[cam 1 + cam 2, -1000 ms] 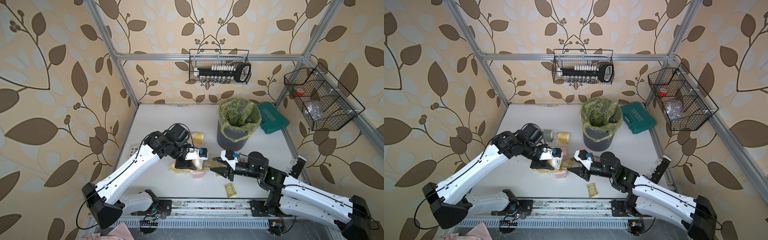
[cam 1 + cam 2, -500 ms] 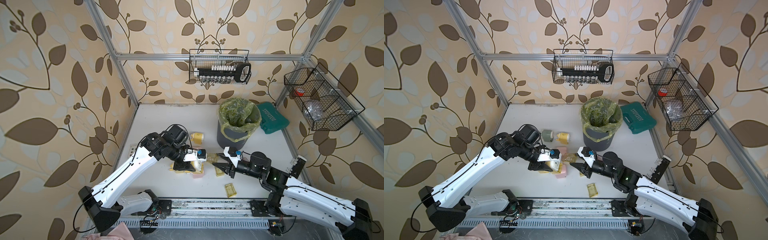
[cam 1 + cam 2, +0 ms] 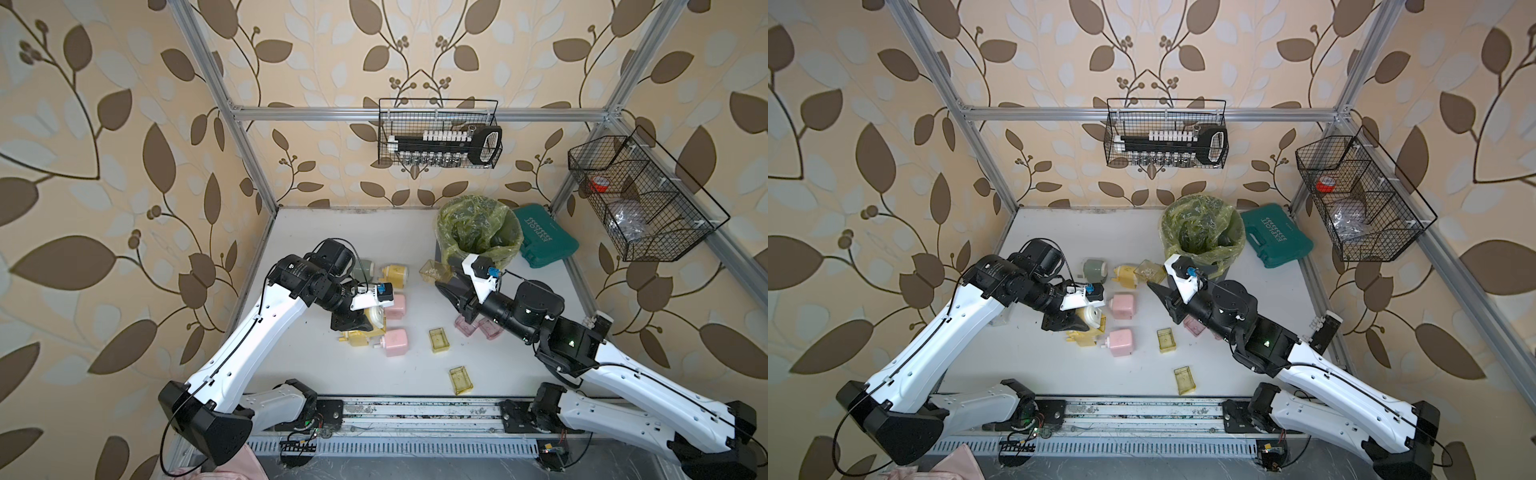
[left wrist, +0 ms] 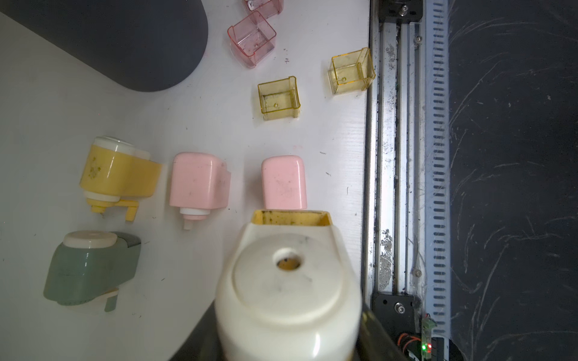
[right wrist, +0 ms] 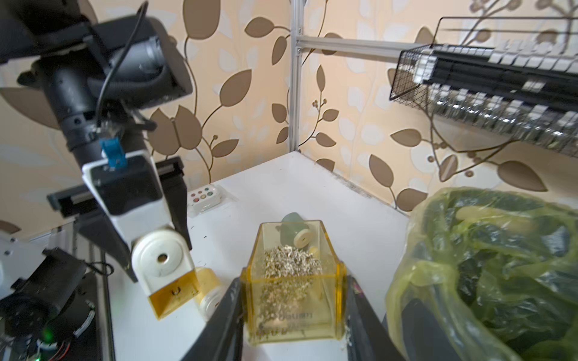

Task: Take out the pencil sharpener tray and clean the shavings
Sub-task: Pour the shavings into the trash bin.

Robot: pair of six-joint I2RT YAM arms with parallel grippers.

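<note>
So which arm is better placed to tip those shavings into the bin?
The right. The right gripper holds the tray of shavings right beside the bin. The left gripper is busy holding the sharpener body, farther from the bin.

Top views overhead, share whole table [image 3: 353,232]; wrist cams close-in

tray [image 3: 435,272] carried from sharpener [image 3: 375,319], toward bin [image 3: 449,224]
</note>
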